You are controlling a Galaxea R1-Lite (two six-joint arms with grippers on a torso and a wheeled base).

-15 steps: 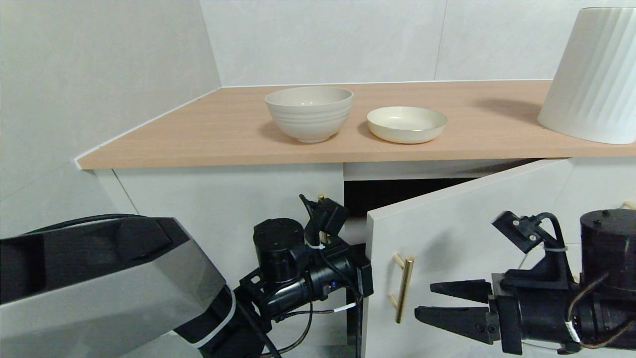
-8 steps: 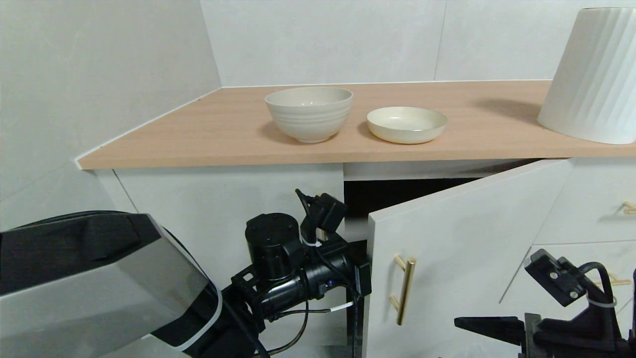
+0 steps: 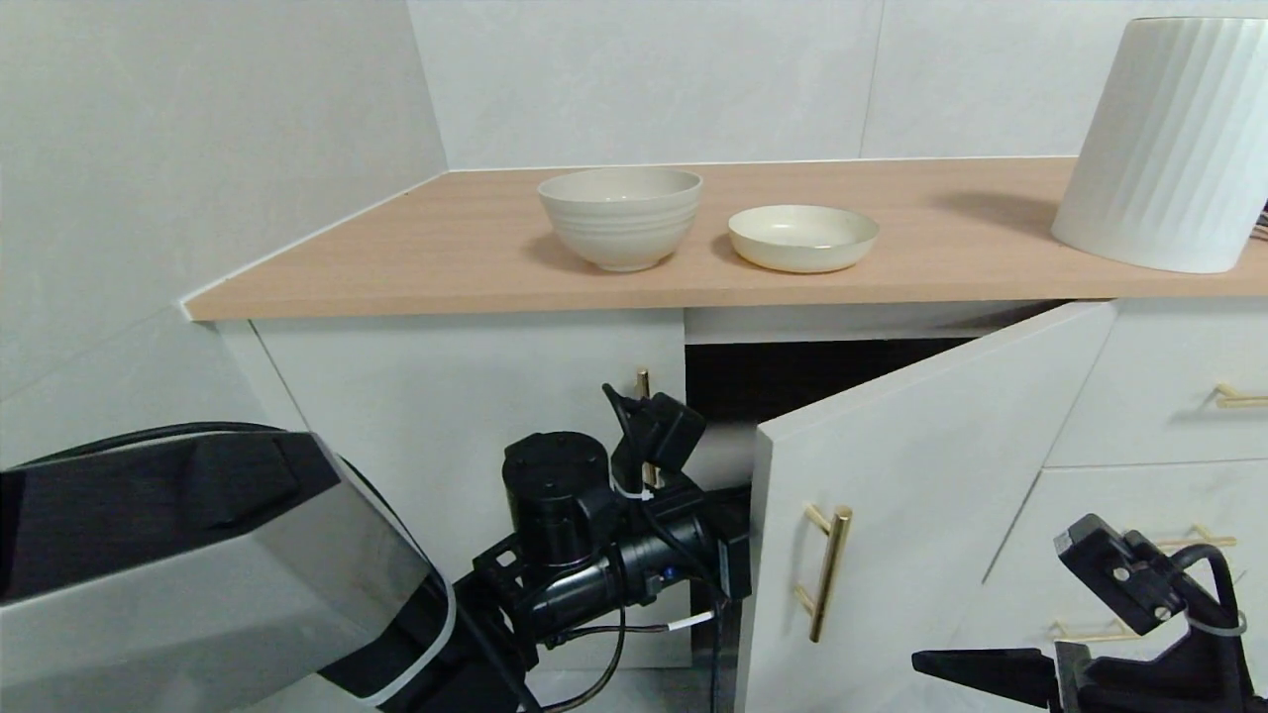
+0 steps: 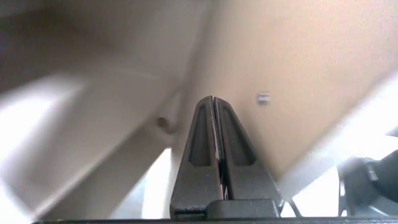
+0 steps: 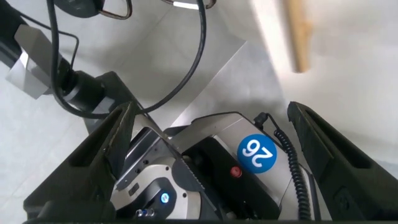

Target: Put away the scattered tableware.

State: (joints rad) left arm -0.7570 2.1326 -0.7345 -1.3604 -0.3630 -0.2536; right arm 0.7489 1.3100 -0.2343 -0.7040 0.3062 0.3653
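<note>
desk [image 3: 446, 267]: a light wood top is running from the corner wall on the left across to the right, with white cabinets beneath it.
bowl [image 3: 620, 216]: a deep, round, off-white bowl is sitting upright on the desk left of the middle, back from the front edge. Its mouth is facing straight up. Grooved rings are circling its outer wall and a small foot is showing under it. Being round, it is showing no long axis.
left hand [image 4: 213, 106]: its two dark fingers are pressing flat together with nothing between them. In the head view its wrist is reaching low toward the dark gap beside the open door. In the left wrist view it is pointing at a blurred beige surface, possibly the cabinet's inside.
dish [image 3: 803, 238]: a shallow, cream, round dish is lying flat just to the right of the bowl, apart from it. Its hollow is facing up and its low rim is flaring outward. Its surface is looking plain.
cabinet door [image 3: 892, 475]: a white door is swinging open toward the camera under the dish, hinged on its right side.
bar handle [image 3: 827, 569]: a gold bar is standing vertical near the door's free edge.
right hand [image 5: 209, 112]: its fingers are spreading wide apart and holding nothing. In the head view one dark finger is pointing left, low down, right of the bar handle.
ribbed white vessel [image 3: 1159, 139]: a tall tapering piece is standing at the desk's far right, well apart from the dish.
drawer fronts [image 3: 1149, 396]: white fronts with gold pulls are showing below the vessel.
</note>
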